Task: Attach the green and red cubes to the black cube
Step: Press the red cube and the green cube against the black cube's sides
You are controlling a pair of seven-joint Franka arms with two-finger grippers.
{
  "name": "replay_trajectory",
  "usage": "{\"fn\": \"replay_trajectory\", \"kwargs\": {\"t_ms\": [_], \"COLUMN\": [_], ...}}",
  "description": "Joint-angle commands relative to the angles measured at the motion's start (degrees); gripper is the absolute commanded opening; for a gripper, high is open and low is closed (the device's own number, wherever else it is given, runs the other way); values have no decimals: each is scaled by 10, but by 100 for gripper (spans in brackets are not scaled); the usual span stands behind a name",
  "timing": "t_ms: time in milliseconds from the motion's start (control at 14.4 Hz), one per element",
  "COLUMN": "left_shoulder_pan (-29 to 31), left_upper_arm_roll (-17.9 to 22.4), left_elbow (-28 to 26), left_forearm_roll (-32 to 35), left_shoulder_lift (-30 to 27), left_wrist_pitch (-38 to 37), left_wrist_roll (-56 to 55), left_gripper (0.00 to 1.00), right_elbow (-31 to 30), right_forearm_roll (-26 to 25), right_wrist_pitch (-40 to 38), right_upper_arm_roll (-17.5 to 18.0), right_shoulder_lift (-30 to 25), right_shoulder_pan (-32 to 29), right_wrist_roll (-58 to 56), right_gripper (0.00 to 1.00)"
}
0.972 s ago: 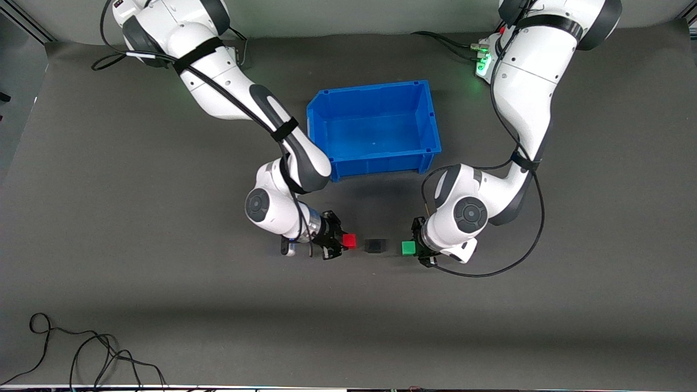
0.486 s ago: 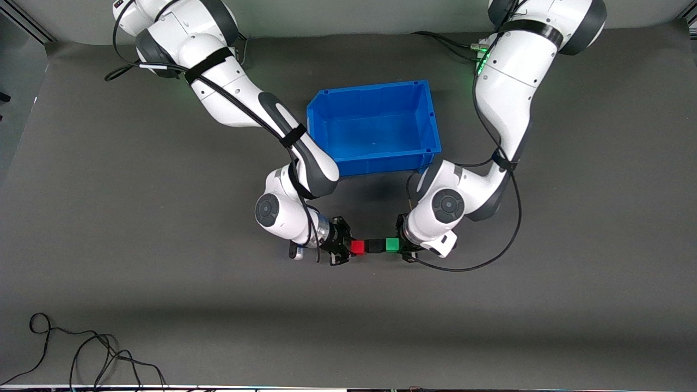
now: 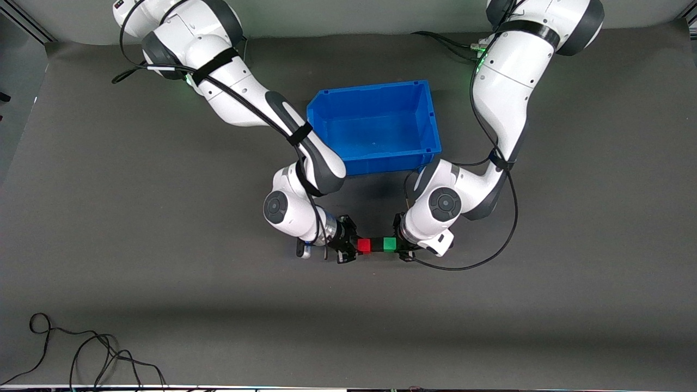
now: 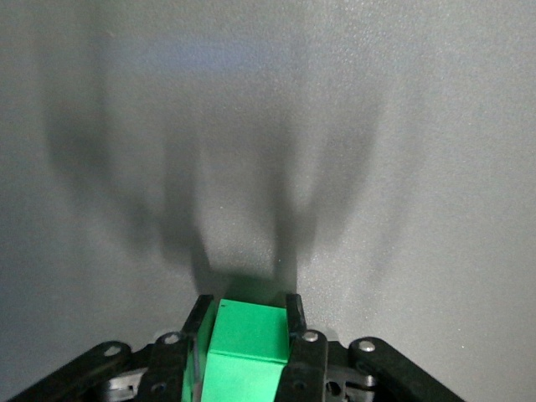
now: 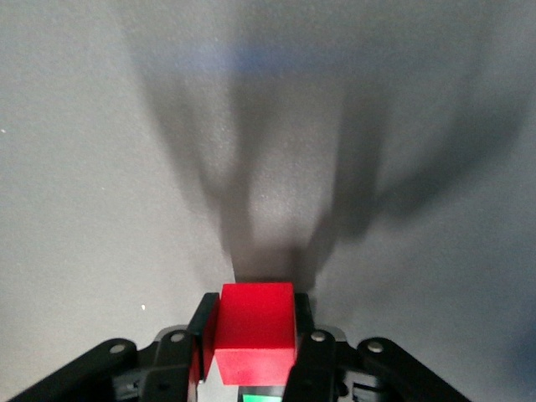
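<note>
The red cube, black cube and green cube stand in one tight row on the grey mat, nearer the front camera than the blue bin. The black cube is in the middle and shows only as a dark gap. My right gripper is shut on the red cube at the row's right-arm end. My left gripper is shut on the green cube at the left-arm end. In each wrist view the cube sits between the jaws, and the black cube is hidden.
An empty blue bin stands farther from the front camera, between the two forearms. Loose black cables lie on the mat's near edge toward the right arm's end. Open mat surrounds the cubes.
Both grippers have slid inward along the mat with their cubes. The gaps beside the black cube have closed, so red and green now sit against it.
</note>
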Motion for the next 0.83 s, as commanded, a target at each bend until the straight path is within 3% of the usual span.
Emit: {"fn": "replay_trajectory", "kwargs": {"t_ms": [0,208,278,347,625,764], "left_shoulder_pan": [-13,-7,-4,-3,25,40], "left_upper_arm_roll": [6,7,9,11,39,40], "left_elbow": [15,28,28,28,34,37], "left_forearm_roll": [1,3,6,12,29,56], "left_shoulder_lift": [2,-4,-7,-13,-59,-86], "left_wrist_pitch": [0,-15,-22,-29,-43,-88], "left_wrist_roll": [0,1,2,3,12,75], "left_gripper": [100,100,100,100,100,100], "right_elbow": [21,20,20,20,16,18], "right_forearm_roll": [11,9,8,9,5,4], "right_wrist_pitch": [7,7,7,6,-8,-76], "right_upper_arm_roll": [-7,-8,-8,-8,-14,-34], "right_shoulder_lift": [14,15,15,15,-19,-45], "right_shoulder_pan": [11,13,13,13,3,-8], "right_wrist_roll": [11,10,10,10,5,3], "right_gripper": [29,34,58,96,100,100]}}
